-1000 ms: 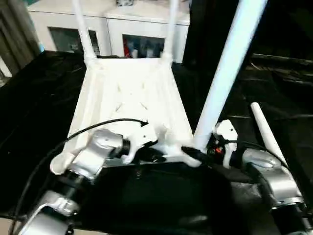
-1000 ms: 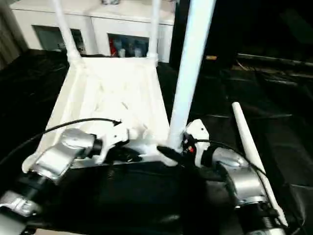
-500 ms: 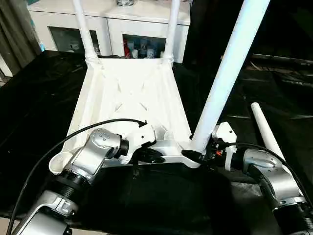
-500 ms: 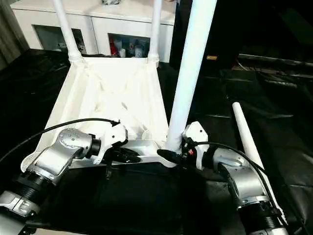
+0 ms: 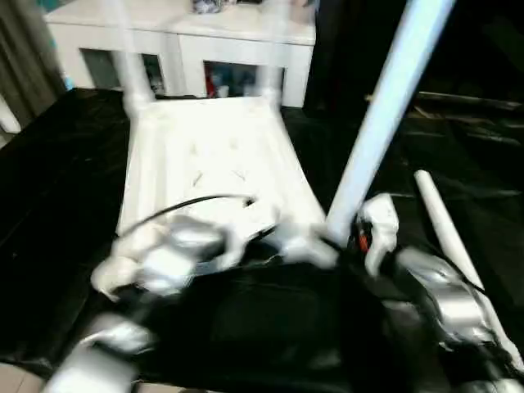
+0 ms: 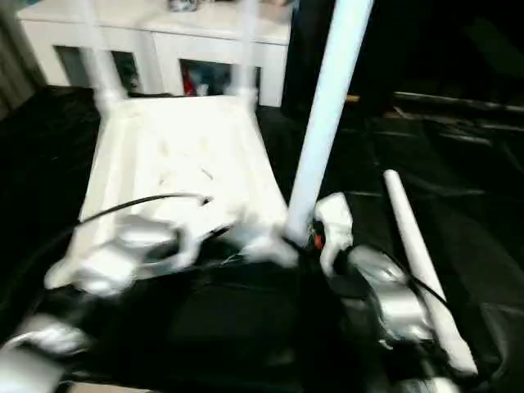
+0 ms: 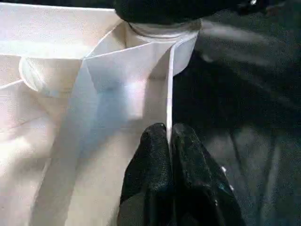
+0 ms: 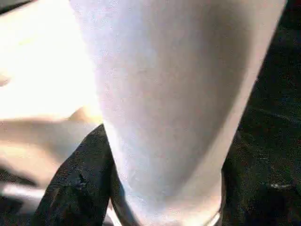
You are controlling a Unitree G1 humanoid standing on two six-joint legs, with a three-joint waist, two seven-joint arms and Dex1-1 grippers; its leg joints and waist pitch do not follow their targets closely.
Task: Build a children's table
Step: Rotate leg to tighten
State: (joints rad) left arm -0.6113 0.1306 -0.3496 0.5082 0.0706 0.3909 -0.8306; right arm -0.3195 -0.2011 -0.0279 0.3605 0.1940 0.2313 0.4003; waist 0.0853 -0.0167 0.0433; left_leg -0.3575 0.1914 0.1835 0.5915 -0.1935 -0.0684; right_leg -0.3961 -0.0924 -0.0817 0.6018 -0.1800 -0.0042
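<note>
The children's table top (image 5: 213, 164) lies upside down on black cloth, ribbed underside up. Two white legs (image 5: 131, 74) stand in its far corner sockets. A third leg (image 5: 381, 115) stands in the near right socket. My right gripper (image 5: 340, 241) is shut around that leg's base, with black fingers (image 8: 77, 188) on either side of the leg (image 8: 174, 94). My left gripper (image 7: 169, 136) is shut on the thin near rim (image 7: 170, 84) of the top, just short of that corner socket. The near left socket (image 5: 110, 274) holds nothing.
A loose white leg (image 5: 442, 221) lies on the black cloth to the right of my right arm. A white cabinet with glass doors (image 5: 221, 57) stands behind the table. A black cable (image 5: 188, 205) arcs over the top near my left wrist.
My right gripper's jaws have drawn in onto the near right leg. The whole picture has shaken and shifted slightly. My left gripper keeps its pinch on the rim.
</note>
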